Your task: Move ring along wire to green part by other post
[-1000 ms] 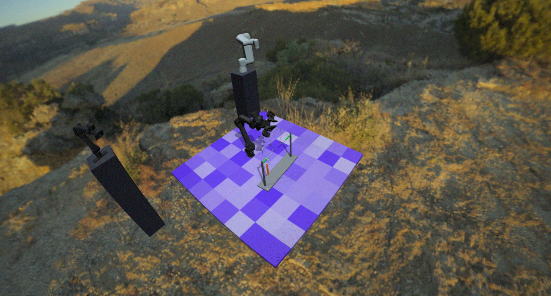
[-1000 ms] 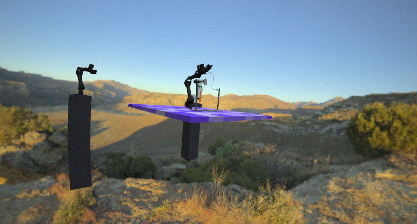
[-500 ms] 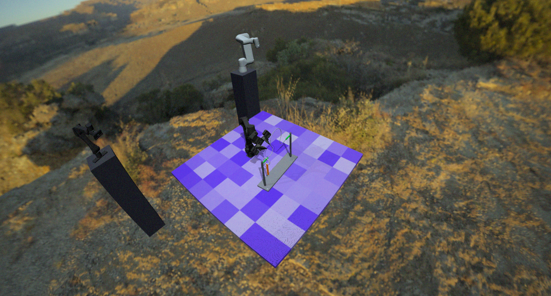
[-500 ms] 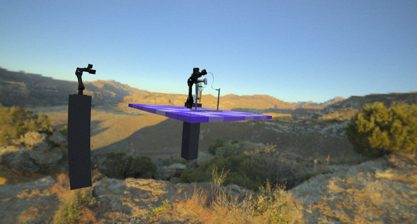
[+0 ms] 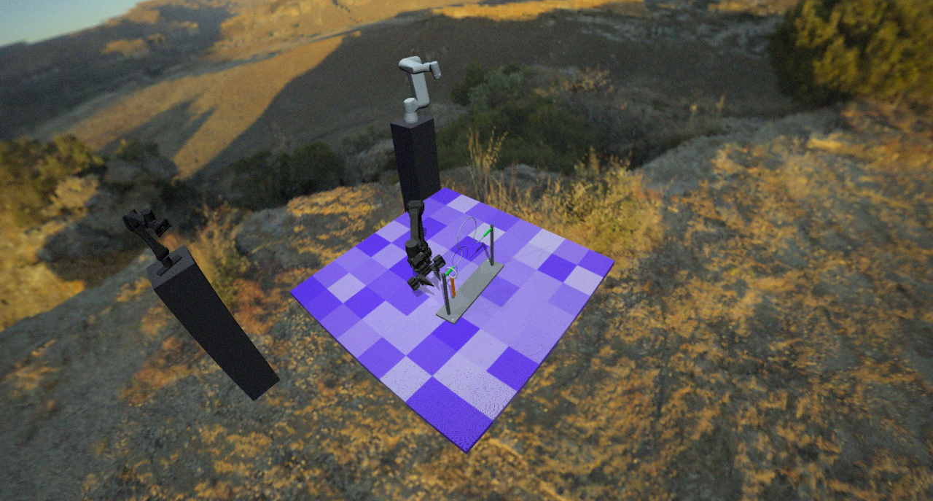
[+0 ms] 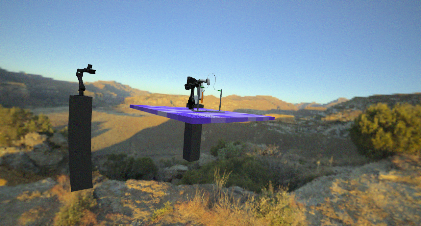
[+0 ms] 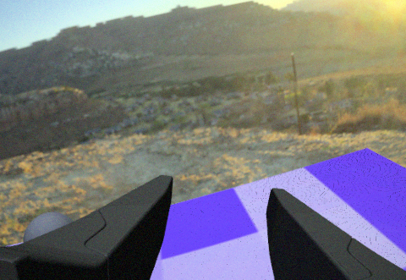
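From the top view, the ring (image 5: 451,278) (image 6: 202,89) hangs on the near green wire section beside the near post (image 5: 446,294) (image 6: 198,99), its orange handle (image 5: 453,286) (image 6: 202,97) downward; the black gripper (image 5: 429,283) waits to the left, so I'd line up on the handle, clear of grey wire, before closing. The exterior view shows a purple checkered tabletop (image 6: 191,118) against open hills, with the fingertips too small to judge. At the wrist, the gripper (image 7: 220,194) stands partly open with nothing between its fingers, so centring should precede any squeeze.
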You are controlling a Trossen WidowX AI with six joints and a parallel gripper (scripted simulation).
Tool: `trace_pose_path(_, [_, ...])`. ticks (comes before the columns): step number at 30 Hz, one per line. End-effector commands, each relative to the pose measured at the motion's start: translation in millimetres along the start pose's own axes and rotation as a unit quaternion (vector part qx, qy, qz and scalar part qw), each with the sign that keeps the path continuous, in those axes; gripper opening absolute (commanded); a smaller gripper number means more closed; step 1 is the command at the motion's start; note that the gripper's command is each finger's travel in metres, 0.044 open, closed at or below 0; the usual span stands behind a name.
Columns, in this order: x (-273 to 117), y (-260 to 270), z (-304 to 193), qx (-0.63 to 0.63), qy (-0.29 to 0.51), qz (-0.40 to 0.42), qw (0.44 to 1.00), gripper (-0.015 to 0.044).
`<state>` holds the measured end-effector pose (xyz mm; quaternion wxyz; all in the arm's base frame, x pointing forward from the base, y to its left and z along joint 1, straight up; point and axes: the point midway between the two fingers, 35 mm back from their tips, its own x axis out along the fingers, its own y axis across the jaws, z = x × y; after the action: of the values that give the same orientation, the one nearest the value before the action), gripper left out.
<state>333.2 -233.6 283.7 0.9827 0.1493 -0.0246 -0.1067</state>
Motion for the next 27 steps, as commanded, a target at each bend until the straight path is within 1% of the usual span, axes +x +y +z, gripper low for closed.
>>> trace_pose_path(1, [-7.9,-18.5,-38.7,-0.030,0.023,0.015,0.999,0.0160])
trace_pose_path(8, [-31.0,-37.2,-100.8,-0.073,0.050,0.048,0.995,0.0160])
trace_pose_path(12, [-55.2,-41.6,-141.9,-0.100,0.063,0.071,0.991,0.0160])
trace_pose_path(17, [-90.1,-34.7,-184.4,-0.130,0.072,0.101,0.984,0.0160])
trace_pose_path(23, [-123.7,-14.5,-211.5,-0.156,0.073,0.142,0.975,0.0160])
trace_pose_path(27, [-129.4,-9.9,-214.8,-0.161,0.072,0.151,0.973,0.0160])
